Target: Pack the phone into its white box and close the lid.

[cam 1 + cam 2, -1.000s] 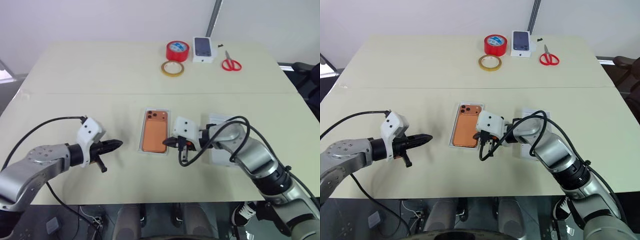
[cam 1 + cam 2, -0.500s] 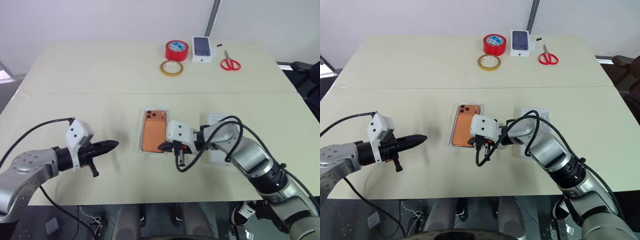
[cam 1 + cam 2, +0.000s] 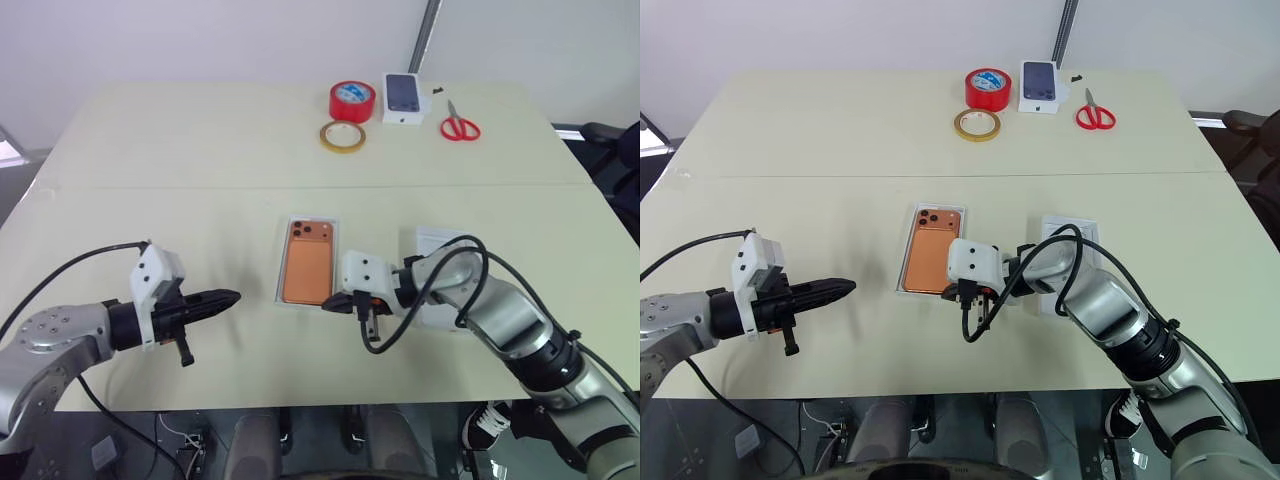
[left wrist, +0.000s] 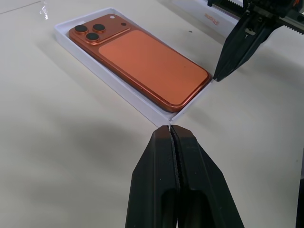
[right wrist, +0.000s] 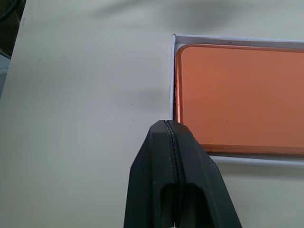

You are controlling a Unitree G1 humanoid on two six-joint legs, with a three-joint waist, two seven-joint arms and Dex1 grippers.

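Note:
The orange phone (image 3: pixel 308 272) lies back up inside the white box (image 3: pixel 281 292) at mid-table, camera lenses at the far end. My right gripper (image 3: pixel 328 305) is shut and empty, its tip right at the box's near right corner (image 5: pixel 173 76); whether it touches is unclear. My left gripper (image 3: pixel 232 297) is shut and empty, hovering left of the box and pointing at it, a short gap from the near corner (image 4: pixel 161 118). The white lid (image 3: pixel 440 240) rests on the table right of the box, partly hidden under my right forearm.
At the far side stand a red tape roll (image 3: pixel 354 101), a flat yellowish tape ring (image 3: pixel 343 137), a small white box printed with a dark phone (image 3: pixel 405 98) and red scissors (image 3: pixel 461 127). The table's front edge runs just below both arms.
My left arm has drawn back slightly to the left, still pointing at the box. My right gripper's tip has dipped a little toward the box's near right corner. Phone and box lie unchanged.

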